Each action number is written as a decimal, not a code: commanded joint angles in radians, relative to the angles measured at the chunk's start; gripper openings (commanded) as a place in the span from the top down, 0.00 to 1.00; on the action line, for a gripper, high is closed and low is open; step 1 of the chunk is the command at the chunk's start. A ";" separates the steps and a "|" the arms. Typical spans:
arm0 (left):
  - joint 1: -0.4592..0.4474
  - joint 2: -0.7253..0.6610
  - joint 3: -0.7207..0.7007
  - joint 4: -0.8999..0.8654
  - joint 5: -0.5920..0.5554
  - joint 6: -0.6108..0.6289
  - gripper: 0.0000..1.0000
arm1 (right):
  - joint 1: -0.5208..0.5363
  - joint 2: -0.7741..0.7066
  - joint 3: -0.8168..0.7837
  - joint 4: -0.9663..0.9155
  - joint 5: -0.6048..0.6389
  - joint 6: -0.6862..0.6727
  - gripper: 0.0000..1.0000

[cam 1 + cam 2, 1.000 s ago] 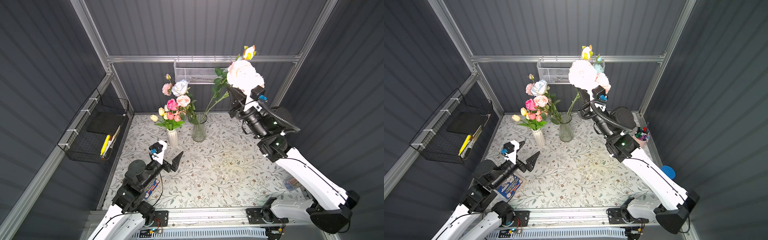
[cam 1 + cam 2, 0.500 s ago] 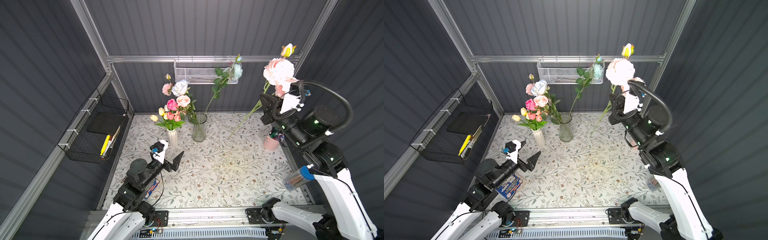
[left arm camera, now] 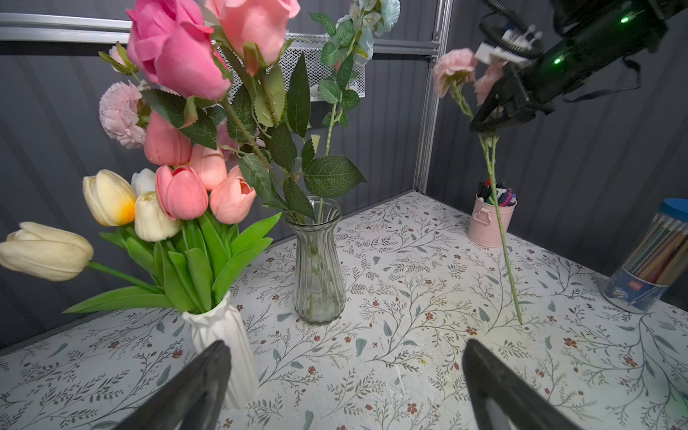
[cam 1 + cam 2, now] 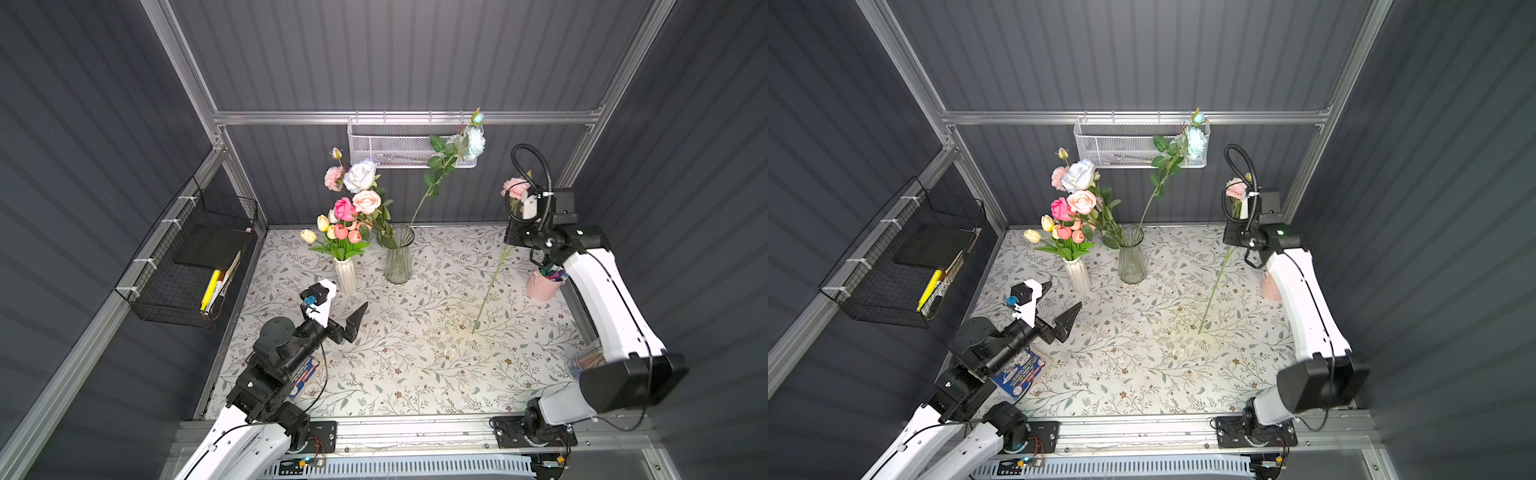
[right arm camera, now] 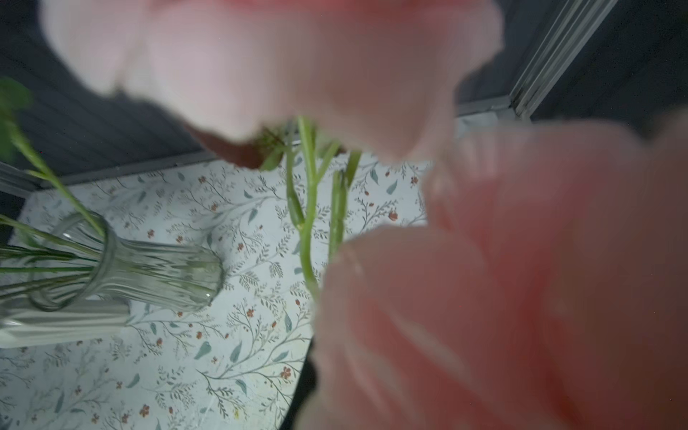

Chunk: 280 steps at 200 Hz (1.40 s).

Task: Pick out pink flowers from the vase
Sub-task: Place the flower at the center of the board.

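The right gripper (image 3: 478, 126) was above the far right corner of the worktop (image 4: 415, 365). Its fingers were pressed together on the green stem of one pale pink flower (image 4: 515, 189), a little under the bloom. The stem hung down at a slant, with its lower end a little right of the middle, nearer the front than the pink bucket (image 4: 542, 284) of pens. I could not tell if this end touched the surface. In the right wrist view, blurred pink petals covered most of the picture and only a short piece of the stem was sharp.

The left gripper (image 4: 347, 297) was near the left edge, well above the worktop and just in front of the white vase (image 4: 345, 274). Its fingers were spread wide apart and had hold of nothing.

The glass vase (image 4: 398, 259) stood near the far edge, a little left of the middle, with the white vase just beside it on the left. In the glass vase were a magenta rose (image 4: 344, 208), a pale pink rose (image 4: 366, 201) and a ruffled pink bloom (image 4: 333, 178), together with a white rose (image 4: 360, 175) and a tall pale blue rose (image 4: 473, 141). The white vase had the salmon-pink tulips (image 4: 347, 232) and the yellow and cream tulips (image 4: 322, 222).
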<state>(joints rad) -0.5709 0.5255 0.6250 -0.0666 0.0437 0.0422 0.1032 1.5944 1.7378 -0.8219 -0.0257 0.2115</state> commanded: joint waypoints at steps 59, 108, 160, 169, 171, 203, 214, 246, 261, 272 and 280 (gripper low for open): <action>-0.015 -0.006 -0.013 0.001 0.006 -0.001 0.01 | -0.007 0.478 0.319 -0.133 -0.028 -0.072 1.00; -0.023 0.027 -0.018 0.014 0.022 -0.002 0.01 | 0.022 0.696 0.490 -0.135 -0.028 -0.072 1.00; -0.026 0.069 -0.018 0.014 0.033 -0.008 0.01 | 0.058 0.869 0.627 -0.111 -0.028 -0.072 1.00; -0.027 0.078 -0.019 0.016 0.037 -0.010 0.01 | 0.068 0.899 0.644 -0.109 -0.028 -0.072 1.00; -0.027 0.079 -0.018 0.015 0.037 -0.010 0.01 | 0.070 0.903 0.650 -0.108 -0.028 -0.072 1.00; -0.032 0.097 -0.014 0.016 0.052 -0.012 0.01 | 0.087 0.984 0.721 -0.095 -0.028 -0.072 1.00; -0.032 0.097 -0.017 0.019 0.064 -0.013 0.01 | 0.087 0.993 0.729 -0.084 -0.028 -0.072 1.00; -0.032 0.104 -0.018 0.021 0.062 -0.013 0.01 | 0.085 1.018 0.744 -0.067 -0.028 -0.072 1.00; -0.032 0.113 -0.016 0.021 0.065 -0.011 0.01 | 0.084 1.026 0.746 -0.067 -0.028 -0.072 1.00; -0.032 0.117 -0.017 0.021 0.067 -0.012 0.01 | 0.084 1.025 0.749 -0.068 -0.028 -0.072 1.00; -0.032 0.118 -0.017 0.021 0.067 -0.012 0.01 | 0.084 1.023 0.751 -0.070 -0.028 -0.072 1.00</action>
<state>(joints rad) -0.5972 0.6384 0.6117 -0.0628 0.0906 0.0410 0.1902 2.6129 2.4557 -0.9058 -0.0536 0.1486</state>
